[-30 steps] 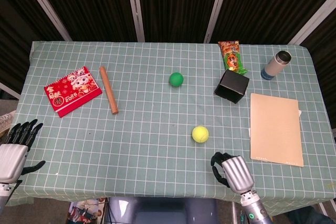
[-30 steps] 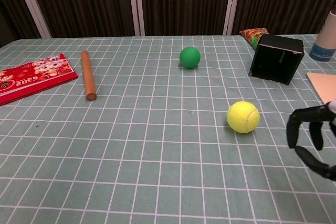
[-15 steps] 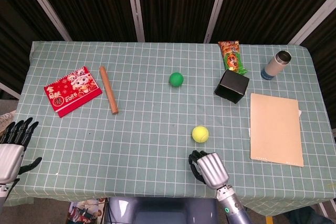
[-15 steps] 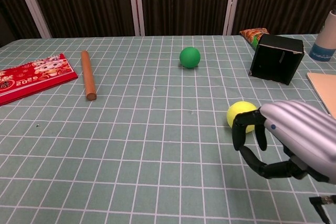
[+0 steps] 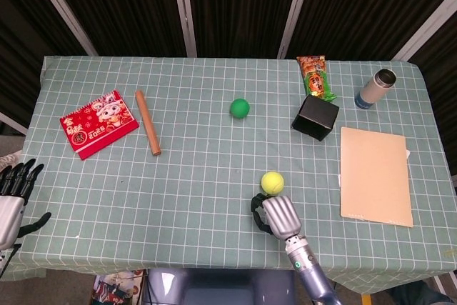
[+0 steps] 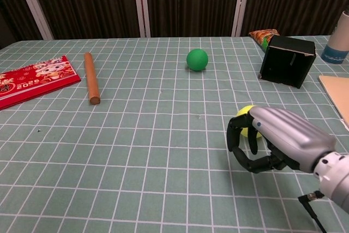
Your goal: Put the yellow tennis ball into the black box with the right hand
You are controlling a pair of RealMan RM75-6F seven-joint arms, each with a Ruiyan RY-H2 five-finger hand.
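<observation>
Resting on the desk (image 5: 214, 176), the yellow tennis ball (image 5: 272, 181) lies just beyond the right hand (image 5: 275, 215), whose curled fingers (image 6: 240, 135) hold nothing; whether they touch the ball I cannot tell. A second ago that hand sat further from the ball, off to the right. The black box (image 5: 315, 118) stands well beyond the ball, toward the far right. The left hand (image 5: 13, 194) spreads empty at the near left edge. One yellow ball, one green ball (image 5: 240, 108), one box.
</observation>
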